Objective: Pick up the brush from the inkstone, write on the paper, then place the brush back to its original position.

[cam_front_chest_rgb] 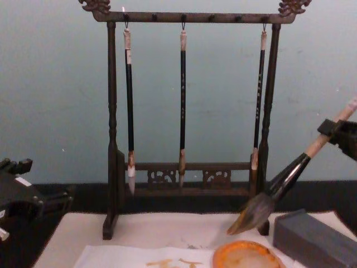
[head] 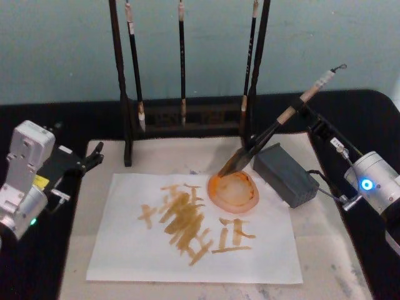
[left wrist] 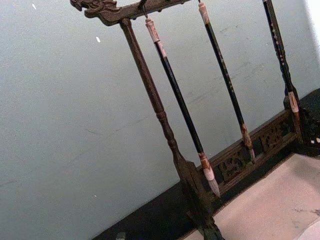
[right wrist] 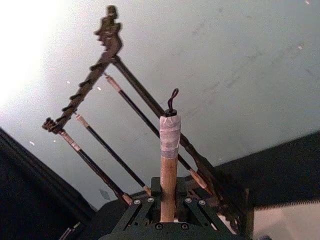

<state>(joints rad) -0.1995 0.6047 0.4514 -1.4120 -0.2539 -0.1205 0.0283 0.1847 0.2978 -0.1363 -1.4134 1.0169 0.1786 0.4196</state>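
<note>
My right gripper [head: 310, 114] is shut on the tan handle of the brush [head: 269, 134], which slants down to the left. Its dark bristles [cam_front_chest_rgb: 251, 215] hang just above the far rim of a round orange dish [head: 234, 190], beside the grey rectangular inkstone [head: 286, 175]. In the right wrist view the handle [right wrist: 169, 165] rises from between the fingers, with the cord loop on top. The paper [head: 125, 250] lies flat with orange-yellow strokes [head: 184, 222] across its middle. My left gripper [head: 94, 157] rests at the left edge of the mat, away from the paper.
A dark wooden rack [head: 187, 115] with three thin hanging brushes stands behind the paper. The beige mat [head: 325, 250] lies on a black tabletop [head: 369, 112]. A cable runs from the inkstone's right end toward my right arm.
</note>
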